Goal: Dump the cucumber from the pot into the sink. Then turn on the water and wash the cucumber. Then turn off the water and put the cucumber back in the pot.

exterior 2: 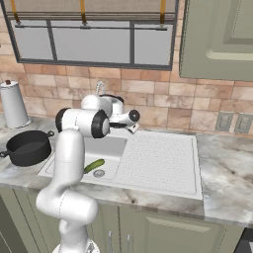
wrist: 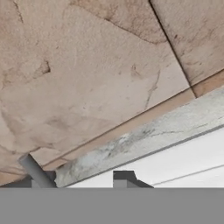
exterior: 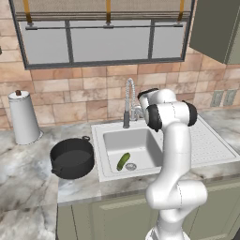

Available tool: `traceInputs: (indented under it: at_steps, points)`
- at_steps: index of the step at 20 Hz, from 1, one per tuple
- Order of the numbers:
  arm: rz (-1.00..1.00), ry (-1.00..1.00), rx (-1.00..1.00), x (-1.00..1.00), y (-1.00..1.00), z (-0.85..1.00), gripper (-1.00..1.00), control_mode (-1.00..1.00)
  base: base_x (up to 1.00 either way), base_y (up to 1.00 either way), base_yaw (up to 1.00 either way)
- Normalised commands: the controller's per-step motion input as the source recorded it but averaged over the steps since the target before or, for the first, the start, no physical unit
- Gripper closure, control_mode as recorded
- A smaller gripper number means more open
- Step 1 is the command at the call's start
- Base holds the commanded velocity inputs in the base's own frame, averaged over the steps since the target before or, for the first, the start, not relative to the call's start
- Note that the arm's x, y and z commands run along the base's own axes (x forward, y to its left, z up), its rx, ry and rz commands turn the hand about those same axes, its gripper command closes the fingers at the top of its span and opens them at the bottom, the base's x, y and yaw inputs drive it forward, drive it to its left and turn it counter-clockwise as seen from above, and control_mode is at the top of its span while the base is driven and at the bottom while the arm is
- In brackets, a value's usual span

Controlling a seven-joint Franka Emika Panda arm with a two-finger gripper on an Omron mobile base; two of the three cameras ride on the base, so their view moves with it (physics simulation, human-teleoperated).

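The green cucumber [exterior: 123,161] [exterior 2: 94,165] lies in the basin of the white sink [exterior: 108,174] [exterior 2: 163,168], beside the round drain [exterior: 131,166]. To the left of the sink, the black pot [exterior: 72,158] [exterior 2: 27,147] stands on the counter, and I see nothing in it. My gripper [exterior 2: 134,126] [wrist: 83,183] is up behind the basin, to the right of the gooseneck faucet [exterior: 129,101] [exterior 2: 100,88], pointing at the tiled wall. It looks open, with nothing held. A thin grey rod [wrist: 33,168] stands just left of the fingertips. No water is visible at the faucet.
A tall white canister [exterior: 23,117] [exterior 2: 12,105] stands at the back left of the counter. The dotted drainboard [exterior: 211,140] [exterior 2: 163,158] lies right of the basin. A window runs above the tiled wall [wrist: 87,65], with wall outlets [exterior 2: 232,122] to the right.
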Motion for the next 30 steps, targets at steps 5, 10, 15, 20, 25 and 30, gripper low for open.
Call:
traceInputs:
  at_steps: [5, 10, 15, 20, 25, 30]
  points:
    - [-0.11, 0.10, 0.10, 0.00, -0.78, -0.13, 1.00, -1.00, 0.00, 0.00, 0.00]
    - [-0.11, 0.08, 0.09, 0.00, -0.79, -0.13, 1.00, -1.00, 0.00, 0.00, 0.00]
    - [-0.10, 0.07, 0.09, 0.00, -0.78, -0.16, 1.00, -1.00, 0.00, 0.00, 0.00]
    - [-0.07, 0.06, 0.10, 0.00, -0.57, -0.09, -1.00, -1.00, 0.00, 0.00, 0.00]
    - [-0.03, 0.04, 0.11, 0.00, -0.24, 0.00, -1.00, -1.00, 0.00, 0.00, 0.00]
    - [0.00, 0.00, 0.11, -0.05, -0.28, 0.13, -1.00, -1.00, 0.00, 0.00, 0.00]
